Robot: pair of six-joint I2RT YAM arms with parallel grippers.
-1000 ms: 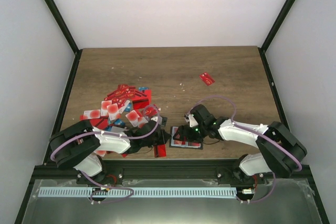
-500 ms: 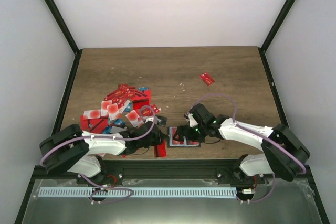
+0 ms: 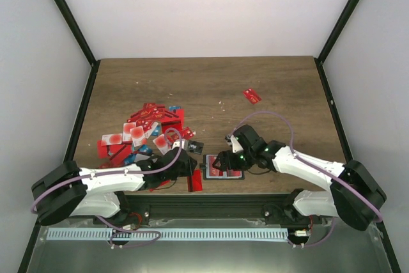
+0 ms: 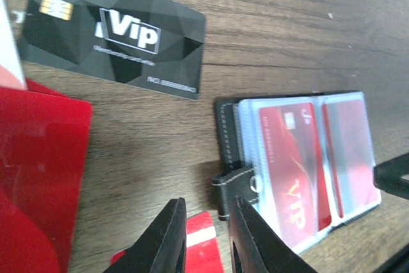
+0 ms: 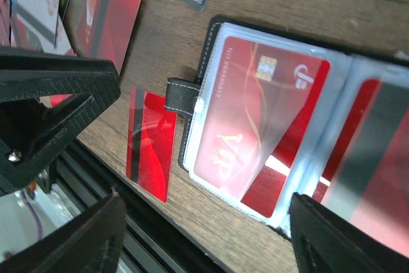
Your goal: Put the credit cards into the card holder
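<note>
The card holder (image 3: 208, 165) lies open near the table's front edge, with red VIP cards in its clear sleeves and its black rim (image 4: 225, 126) and clasp tab (image 5: 182, 91) on the left. My left gripper (image 4: 206, 206) hovers just left of the tab with its jaws a narrow gap apart and nothing between them. A red striped card (image 4: 203, 247) lies flat under it. My right gripper (image 5: 206, 199) stands wide open low over the holder, holding nothing. More credit cards (image 3: 144, 131) lie piled at the left.
A black VIP card (image 4: 115, 36) lies just beyond the holder's left corner. One red card (image 3: 252, 96) lies alone at the far right. The red striped card (image 3: 195, 182) sits close to the black frame rail (image 3: 211, 204) at the front edge.
My left arm has moved slightly to the left, raising its gripper a little beside the holder's clasp, and its jaws have parted a little. My right gripper stays over the holder.
</note>
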